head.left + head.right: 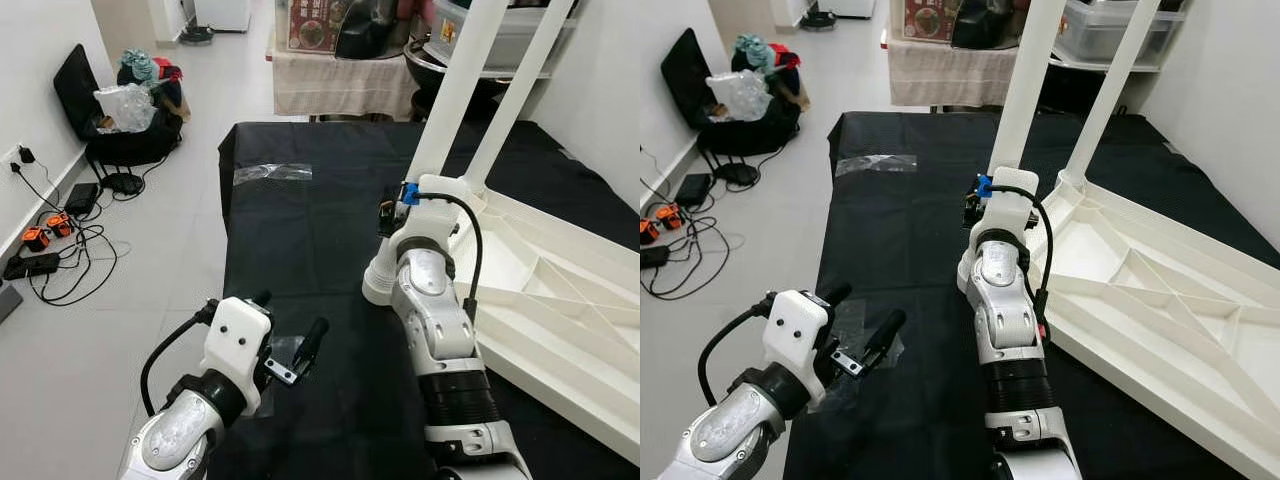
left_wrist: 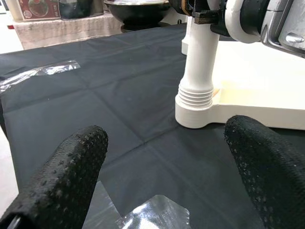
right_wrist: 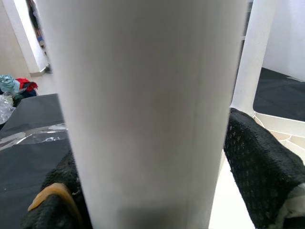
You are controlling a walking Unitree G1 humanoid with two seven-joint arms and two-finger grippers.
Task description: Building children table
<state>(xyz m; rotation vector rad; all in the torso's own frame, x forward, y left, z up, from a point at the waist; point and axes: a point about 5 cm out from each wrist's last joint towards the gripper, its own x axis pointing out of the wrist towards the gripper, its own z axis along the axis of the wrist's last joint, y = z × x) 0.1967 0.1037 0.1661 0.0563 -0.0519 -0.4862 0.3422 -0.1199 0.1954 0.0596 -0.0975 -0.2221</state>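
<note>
My right gripper [image 3: 152, 157] clasps the near table leg [image 1: 452, 100], which stands upright in the corner socket [image 2: 195, 112] of the inverted white tabletop [image 1: 560, 300] on the black cloth [image 1: 300, 240]. My left gripper [image 1: 290, 355] hovers spread and empty — over a scrap of clear plastic [image 2: 157, 214]. Risk, I judge: cross-threading or a tilted leg (threads still show above the socket) if I twist off-axis.

White table leg [image 1: 1025, 85] — black cloth [image 1: 910, 260]; black, dimpled fingers [image 2: 71, 171].
</note>
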